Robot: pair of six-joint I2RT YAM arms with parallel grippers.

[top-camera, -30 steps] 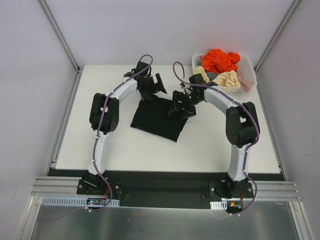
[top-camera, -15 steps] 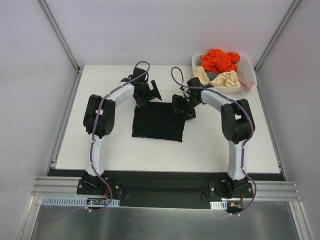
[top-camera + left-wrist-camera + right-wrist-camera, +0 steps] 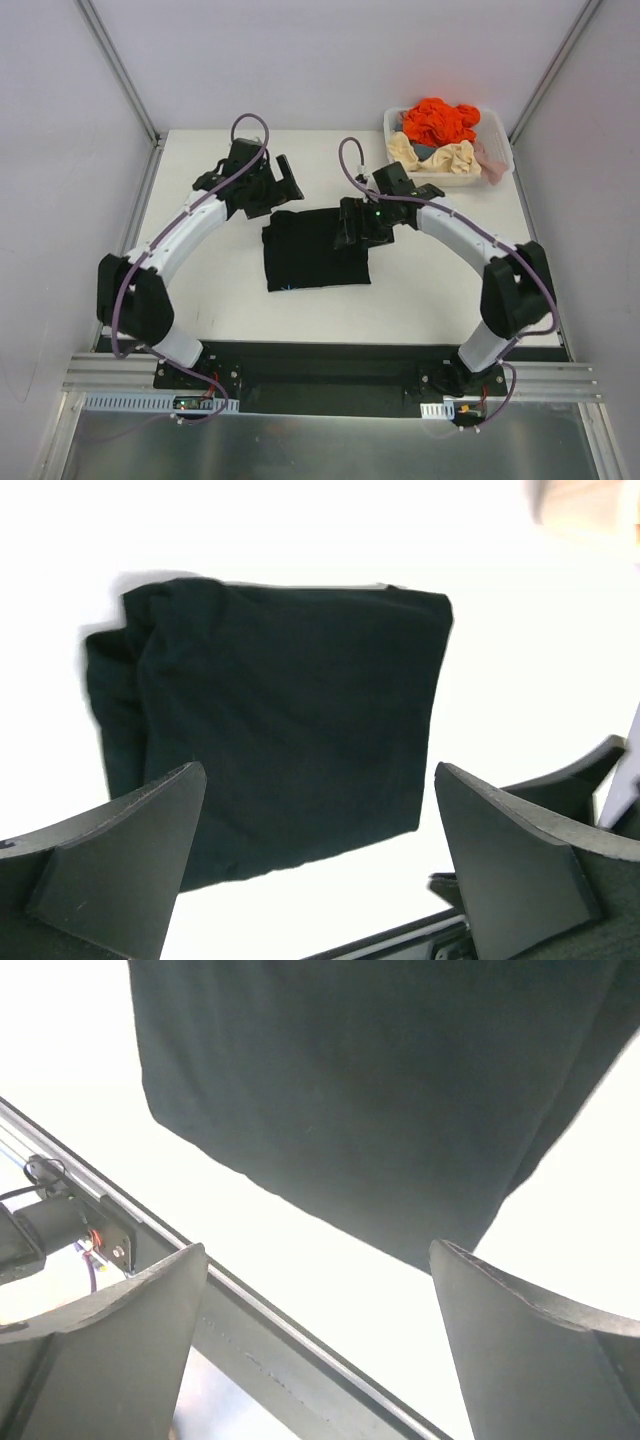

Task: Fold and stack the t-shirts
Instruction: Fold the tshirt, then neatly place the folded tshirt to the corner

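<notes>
A black t-shirt is shown folded into a rough rectangle. It is laid flat on the white counter near the middle, slightly toward the near edge.

The left gripper is held just beyond the shirt's far left corner. In the left wrist view, the left gripper is seen with its two fingers spread wide and nothing held between them. The shirt is seen below, with thicker, bunched layers along one side.

The right gripper is placed over the far right part of the shirt. In the right wrist view, the right gripper is also seen spread wide with nothing gripped, and the dark cloth fills the space beyond it. Its fingers are not touching the cloth.

A clear bin is set at the far right corner of the counter. It is heaped with crumpled clothes: an orange garment on top and a cream garment at its near side.
</notes>
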